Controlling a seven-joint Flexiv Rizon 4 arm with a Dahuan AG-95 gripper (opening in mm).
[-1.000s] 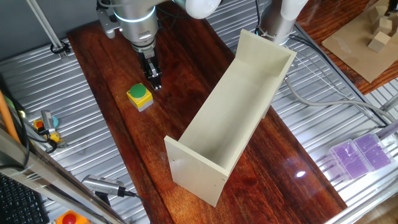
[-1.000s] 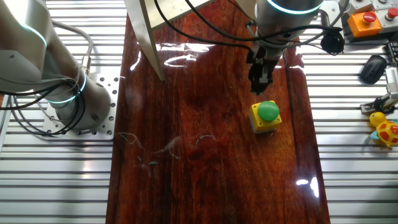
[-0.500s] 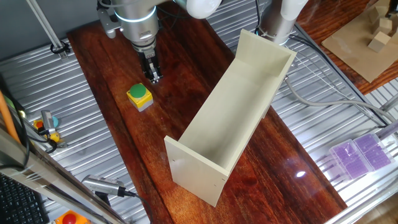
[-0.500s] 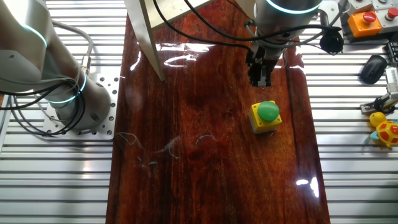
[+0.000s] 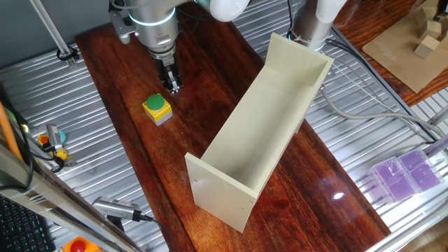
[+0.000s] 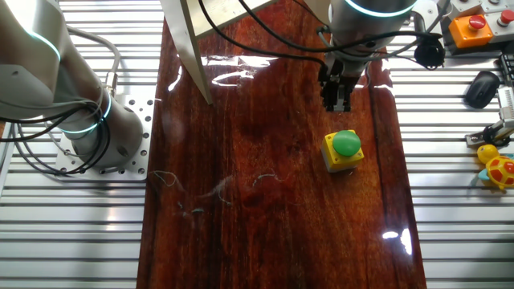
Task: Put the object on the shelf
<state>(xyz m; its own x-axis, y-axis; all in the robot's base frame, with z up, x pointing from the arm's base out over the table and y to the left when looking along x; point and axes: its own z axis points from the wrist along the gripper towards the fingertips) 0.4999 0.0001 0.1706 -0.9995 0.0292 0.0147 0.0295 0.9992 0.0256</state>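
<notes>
The object, a yellow box with a green button (image 5: 157, 108), sits upright on the dark wooden table. It also shows in the other fixed view (image 6: 344, 149). My gripper (image 5: 171, 87) hangs just beyond it, well above the table, apart from it; it also shows in the other fixed view (image 6: 336, 103). Its fingers are close together and hold nothing. The shelf (image 5: 273, 119), a long cream open trough, lies diagonally to the right of the object. Only one end panel of the shelf (image 6: 189, 48) shows in the other fixed view.
A second robot base (image 6: 88, 128) stands on the ribbed metal beside the table. A red-topped orange button box (image 6: 470, 28), a mouse (image 6: 482, 87) and yellow toys (image 6: 498, 164) lie off the table's edge. Purple cases (image 5: 409, 171) and wooden blocks (image 5: 427, 38) are off to the right.
My gripper has closed its fingers but stayed in place. The box and the shelf have not moved.
</notes>
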